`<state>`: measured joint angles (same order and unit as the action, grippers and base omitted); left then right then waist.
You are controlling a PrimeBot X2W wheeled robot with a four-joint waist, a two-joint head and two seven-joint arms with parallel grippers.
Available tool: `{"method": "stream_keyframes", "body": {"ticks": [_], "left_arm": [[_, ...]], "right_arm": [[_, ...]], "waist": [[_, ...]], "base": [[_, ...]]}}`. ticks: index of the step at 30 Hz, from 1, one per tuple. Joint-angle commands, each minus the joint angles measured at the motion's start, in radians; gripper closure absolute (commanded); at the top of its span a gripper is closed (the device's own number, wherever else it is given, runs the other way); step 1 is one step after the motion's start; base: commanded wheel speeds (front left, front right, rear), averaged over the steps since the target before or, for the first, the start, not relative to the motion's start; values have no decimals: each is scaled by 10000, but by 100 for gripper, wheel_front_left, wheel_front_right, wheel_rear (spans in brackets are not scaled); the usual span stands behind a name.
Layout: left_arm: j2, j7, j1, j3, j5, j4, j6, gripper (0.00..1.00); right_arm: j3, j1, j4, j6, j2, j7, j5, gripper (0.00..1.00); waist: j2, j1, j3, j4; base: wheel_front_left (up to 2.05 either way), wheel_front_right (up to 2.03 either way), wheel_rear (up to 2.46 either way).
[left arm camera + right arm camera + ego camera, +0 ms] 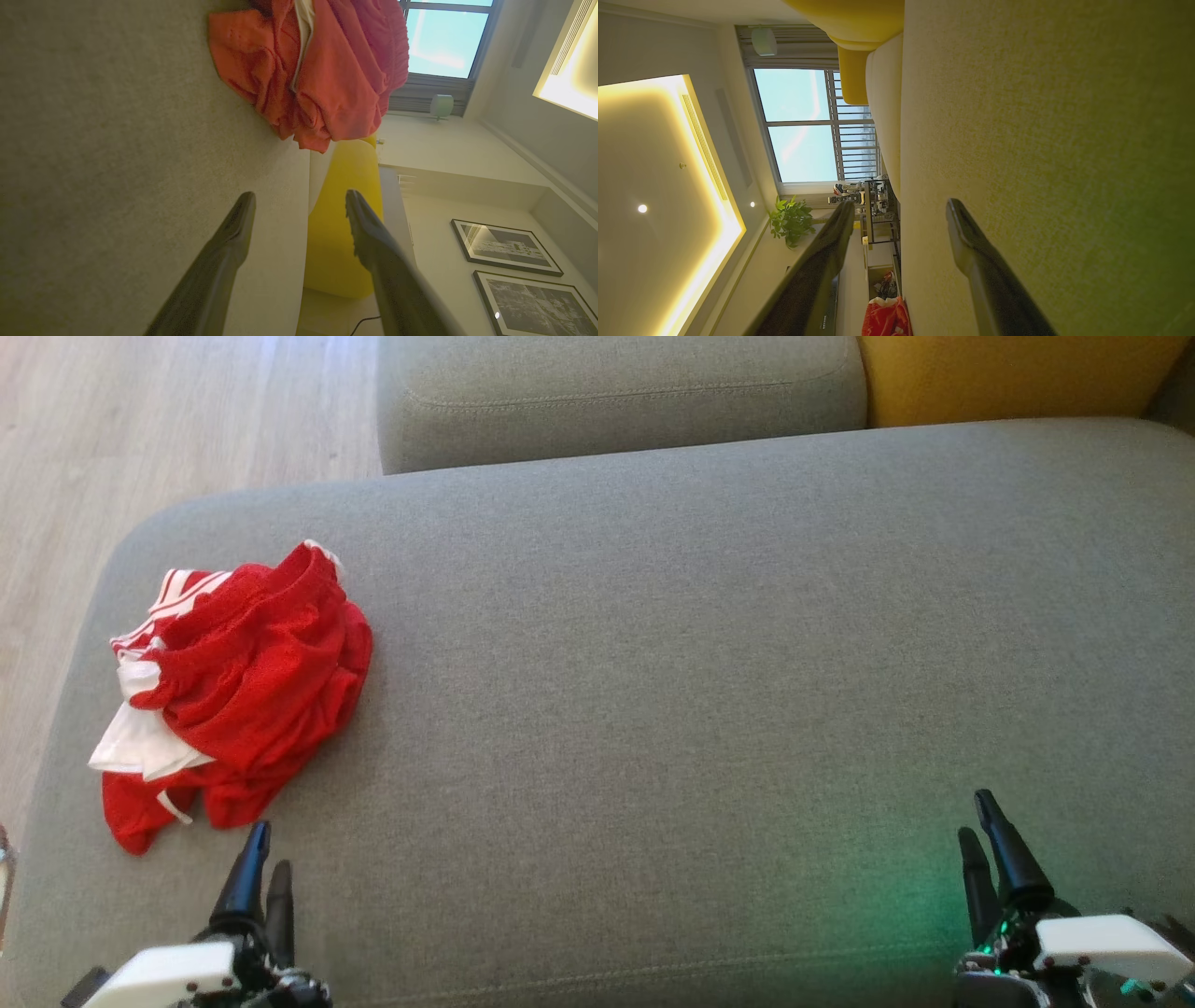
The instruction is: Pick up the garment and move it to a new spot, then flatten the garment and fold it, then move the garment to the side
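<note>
A crumpled red garment (238, 686) with white trim lies in a heap on the left end of the grey sofa seat (700, 663). In the left wrist view the garment (322, 70) sits a short way beyond the fingertips. My left gripper (264, 849) stands open just in front of the heap's near edge, apart from it, with nothing between its fingers (233, 228). My right gripper (978, 817) is open and empty over the seat's near right part, far from the garment. In the right wrist view the garment (887, 317) shows small at the bottom, between the fingers (966, 233).
A second grey cushion (616, 392) and a yellow cushion (1008, 373) lie behind the seat. Wooden floor (140, 429) runs along the left, past the seat's rounded edge. The broad middle and right of the seat are bare fabric.
</note>
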<state>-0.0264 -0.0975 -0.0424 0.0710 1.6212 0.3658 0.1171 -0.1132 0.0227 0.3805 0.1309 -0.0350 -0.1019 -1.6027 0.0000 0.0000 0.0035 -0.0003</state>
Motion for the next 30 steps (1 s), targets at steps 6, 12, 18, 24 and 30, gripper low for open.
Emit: {"method": "stream_keyframes", "body": {"ticks": [6, 12, 18, 24, 30], "left_arm": [[-92, 258, 470, -147, -165, -598, 37, 0], [-99, 434, 446, -156, -722, -801, 42, 0], [-107, 609, 422, -177, -1769, -1049, 16, 0], [-115, 785, 415, -302, -2939, -1400, -180, 0], [-121, 930, 410, -426, -3921, -1706, -370, 0]], "right_arm": [[335, -497, -502, 0, -43, 271, -21, 0], [501, -548, -604, 0, -50, 451, 522, 0], [523, -566, -781, 0, -55, 628, 1502, 0], [725, -596, -943, 0, -61, 806, 2575, 0], [910, -618, -1121, 0, -66, 952, 3492, 0]], "waist": [[0, 0, 6, -5], [0, 0, 8, -10], [0, 0, 3, -9], [0, 0, -3, -3], [0, 0, -15, 3]], "base": [[0, 0, 0], [0, 0, 0], [0, 0, 0], [0, 0, 0], [0, 0, 0]]}}
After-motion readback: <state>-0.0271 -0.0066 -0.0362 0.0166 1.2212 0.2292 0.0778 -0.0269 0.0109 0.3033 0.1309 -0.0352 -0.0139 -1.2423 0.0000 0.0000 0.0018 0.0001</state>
